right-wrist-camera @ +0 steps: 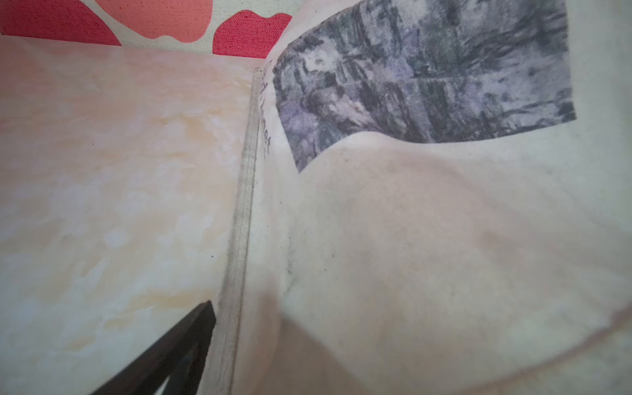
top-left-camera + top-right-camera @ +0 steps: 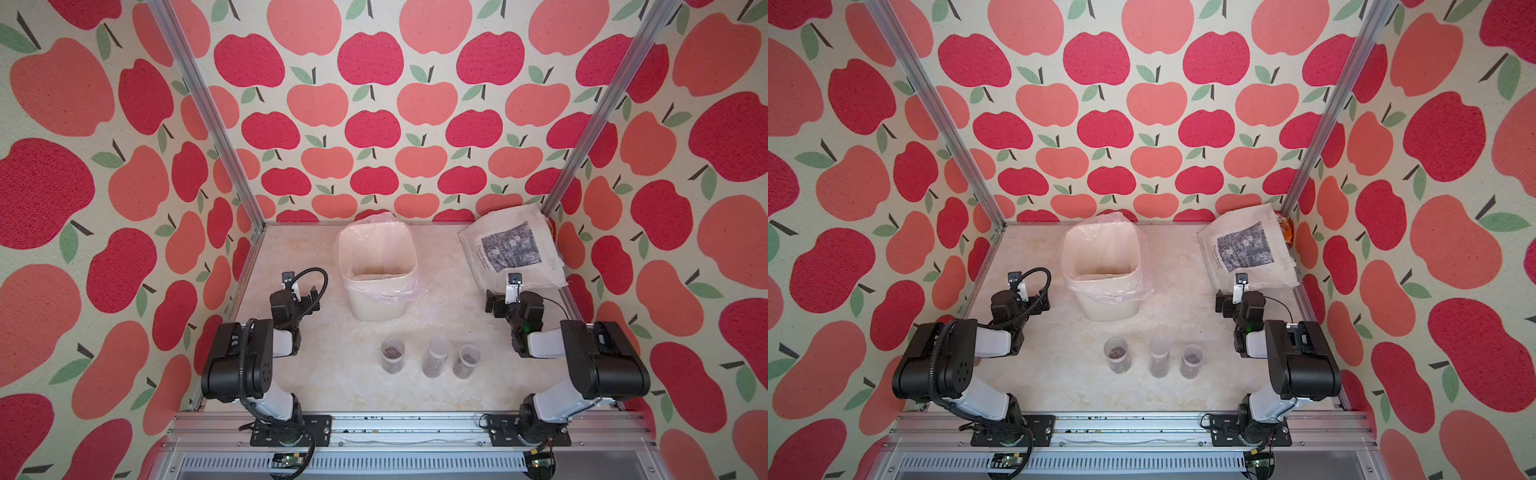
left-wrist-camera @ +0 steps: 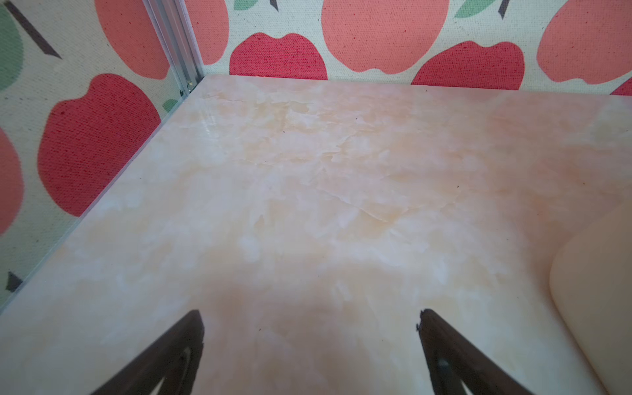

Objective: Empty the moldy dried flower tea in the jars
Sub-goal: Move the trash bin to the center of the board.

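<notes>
Jars (image 2: 435,357) stand in both top views; right wrist sees, perhaps, cloth (image 1: 444,239).

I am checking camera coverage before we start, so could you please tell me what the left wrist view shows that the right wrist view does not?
Only the left wrist view: one wall of the cream bin, an aluminium corner post, and the open left claw, holding nothing. Only the right wrist view: the printed cloth bag, with one right claw finger beside its seam. Both: the marble-look table and the apple-patterned wall. Neither shows the jars.
</notes>
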Robot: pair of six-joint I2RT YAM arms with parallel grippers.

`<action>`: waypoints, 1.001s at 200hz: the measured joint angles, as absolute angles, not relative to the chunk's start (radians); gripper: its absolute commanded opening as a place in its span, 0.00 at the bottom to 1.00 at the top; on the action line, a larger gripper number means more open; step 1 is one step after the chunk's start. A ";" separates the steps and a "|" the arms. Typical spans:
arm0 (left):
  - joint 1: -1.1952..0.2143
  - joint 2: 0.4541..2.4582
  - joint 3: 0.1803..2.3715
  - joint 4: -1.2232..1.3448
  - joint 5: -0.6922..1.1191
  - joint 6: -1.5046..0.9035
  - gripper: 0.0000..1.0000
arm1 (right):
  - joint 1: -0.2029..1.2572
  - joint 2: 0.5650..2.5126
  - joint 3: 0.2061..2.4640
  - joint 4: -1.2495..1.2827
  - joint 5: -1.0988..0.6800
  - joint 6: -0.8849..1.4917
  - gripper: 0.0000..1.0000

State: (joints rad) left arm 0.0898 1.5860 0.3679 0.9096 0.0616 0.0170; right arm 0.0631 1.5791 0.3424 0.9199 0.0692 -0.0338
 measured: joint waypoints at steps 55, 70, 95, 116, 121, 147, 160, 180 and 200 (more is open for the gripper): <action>0.090 1.586 0.368 0.910 0.062 0.017 1.00 | 0.063 1.579 0.342 0.920 0.069 -0.034 0.99; 0.090 1.586 0.368 0.910 0.062 0.017 1.00 | 0.063 1.579 0.342 0.920 0.069 -0.034 0.99; 0.090 1.586 0.368 0.910 0.062 0.017 1.00 | 0.063 1.579 0.342 0.920 0.069 -0.034 0.99; 0.092 1.586 0.369 0.909 0.063 0.017 1.00 | 0.062 1.579 0.342 0.920 0.069 -0.034 0.99; 0.094 1.586 0.370 0.908 0.064 0.017 1.00 | 0.062 1.579 0.342 0.920 0.069 -0.034 0.99; 0.099 1.586 0.374 0.909 0.065 0.017 0.99 | 0.062 1.579 0.342 0.920 0.069 -0.034 0.99; 0.101 1.586 0.374 0.909 0.065 0.017 0.99 | 0.062 1.579 0.342 0.920 0.069 -0.034 0.99; 0.101 1.586 0.374 0.910 0.068 0.017 1.00 | 0.062 1.579 0.342 0.927 0.058 -0.040 0.99; 0.089 1.579 0.371 0.920 0.064 0.020 0.99 | 0.064 1.544 0.337 0.912 0.050 -0.049 0.99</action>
State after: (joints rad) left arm 0.0895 1.5795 0.3706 0.9195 0.0643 0.0196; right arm 0.0635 1.5444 0.3367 0.9119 0.0502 -0.0494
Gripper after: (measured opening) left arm 0.996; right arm 0.993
